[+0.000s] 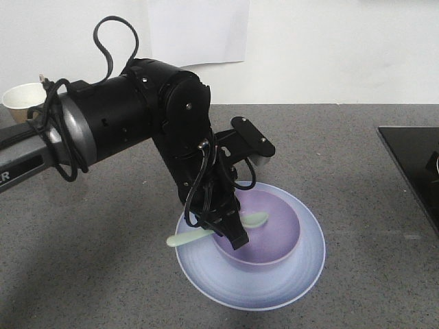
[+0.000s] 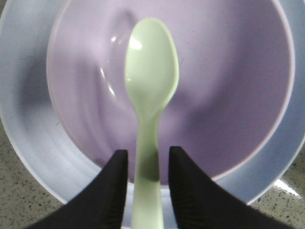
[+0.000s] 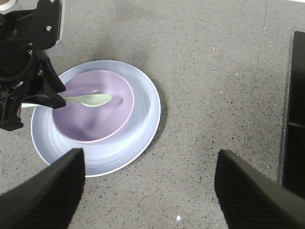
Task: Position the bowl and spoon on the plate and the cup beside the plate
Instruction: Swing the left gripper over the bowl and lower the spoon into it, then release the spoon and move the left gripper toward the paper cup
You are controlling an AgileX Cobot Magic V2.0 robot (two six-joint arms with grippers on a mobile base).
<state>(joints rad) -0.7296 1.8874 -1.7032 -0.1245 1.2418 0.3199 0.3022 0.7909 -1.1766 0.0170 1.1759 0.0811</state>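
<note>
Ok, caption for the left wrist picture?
The left gripper straddles the spoon over the bowl on the plate.

Table [image 1: 357, 171]: grey speckled top, fills the front view from centre down to 6 o'clock. Wall [image 1: 329, 48]: plain white, spans 12 o'clock behind the table's far edge. White paper sheet [image 1: 199, 31]: flat on the wall at 11–12 o'clock, top cut off by the frame, bottom edge above the table line and not touching it. Black flat panel [image 1: 411, 164]: lies on the table at 3 o'clock, glossy, cut off by the frame edge. Right wrist view also has it at 3 o'clock, with a thin line across it. Small pale speck [image 1: 411, 236]: on the table at 4 o'clock, near the panel's front corner. Can't tell what it is.
</note>
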